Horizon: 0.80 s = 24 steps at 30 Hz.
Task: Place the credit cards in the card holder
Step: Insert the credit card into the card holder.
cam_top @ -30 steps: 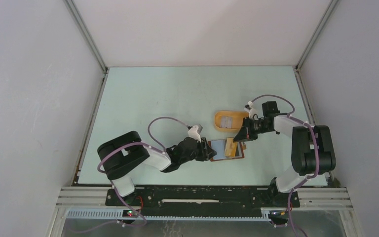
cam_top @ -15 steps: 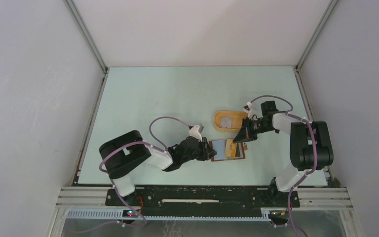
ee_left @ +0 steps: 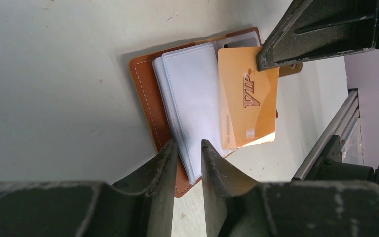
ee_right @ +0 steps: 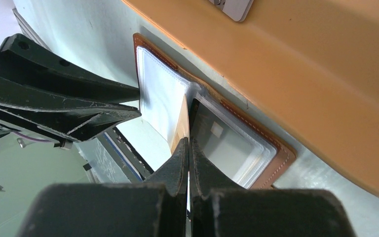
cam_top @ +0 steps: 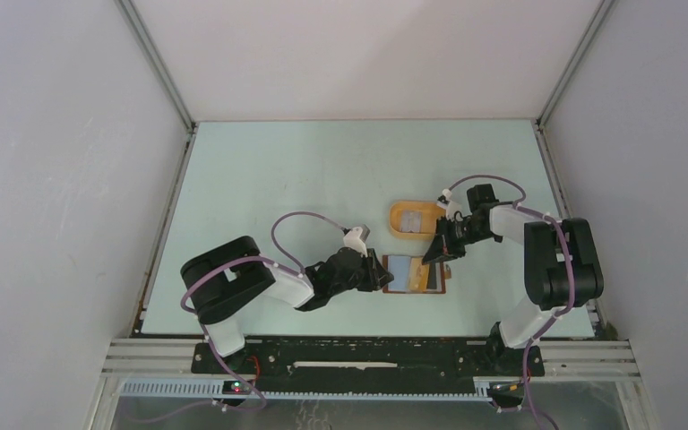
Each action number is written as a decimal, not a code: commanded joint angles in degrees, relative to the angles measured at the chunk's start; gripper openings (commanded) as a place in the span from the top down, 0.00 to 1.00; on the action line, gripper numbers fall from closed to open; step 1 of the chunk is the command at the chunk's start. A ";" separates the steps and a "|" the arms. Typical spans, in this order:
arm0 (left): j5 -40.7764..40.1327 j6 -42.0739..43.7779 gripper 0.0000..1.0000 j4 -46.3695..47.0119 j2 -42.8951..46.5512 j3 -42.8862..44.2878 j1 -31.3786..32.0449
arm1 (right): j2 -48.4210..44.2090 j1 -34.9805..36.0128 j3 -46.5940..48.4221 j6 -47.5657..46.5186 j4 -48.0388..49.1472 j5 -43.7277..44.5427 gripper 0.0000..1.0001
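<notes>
The reddish-brown card holder (cam_top: 439, 288) lies open on the table, its clear sleeves (ee_left: 192, 94) fanned upward. My left gripper (ee_left: 187, 145) comes in low from the left and is shut on the holder's near edge, with sleeves and leather cover between its fingers. My right gripper (ee_right: 188, 145) is shut on a gold credit card (ee_left: 246, 98) marked VIP, holding it by a far corner over the holder's right half. In the right wrist view this card (ee_right: 181, 123) shows edge-on between the sleeves. Another grey card (cam_top: 414, 219) lies in the tray.
An orange-yellow oval tray (cam_top: 399, 231) sits just behind the card holder, close to the right gripper (cam_top: 432, 255). Both arms meet at the table's middle, the left gripper (cam_top: 382, 274) nearly touching the right. Pale walls enclose the table on three sides.
The left jaws have narrowed onto the holder's edge. The right gripper has shifted slightly down and left, and the gold card now lies lower over the holder.
</notes>
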<state>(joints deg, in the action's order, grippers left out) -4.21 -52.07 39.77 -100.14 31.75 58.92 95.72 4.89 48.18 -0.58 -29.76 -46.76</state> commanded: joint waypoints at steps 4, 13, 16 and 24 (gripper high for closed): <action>1.63 0.35 0.70 -1.45 -1.68 1.63 0.60 | 0.35 1.75 1.56 2.98 0.94 4.75 1.00; 2.18 0.48 0.70 -1.36 -1.99 1.96 0.67 | 1.05 1.88 1.91 3.92 1.34 4.70 1.00; 2.27 0.48 0.70 -1.27 -2.07 2.03 0.67 | 0.98 1.82 1.94 4.03 1.23 5.45 1.00; 2.63 0.48 0.70 -0.97 -1.99 2.09 0.76 | 1.68 2.09 2.28 4.91 1.40 6.39 0.96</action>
<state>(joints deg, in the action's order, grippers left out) -3.33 -52.05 40.16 -100.88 32.36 58.92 96.25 6.24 48.51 3.70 -29.58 -43.31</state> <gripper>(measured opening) 0.298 0.033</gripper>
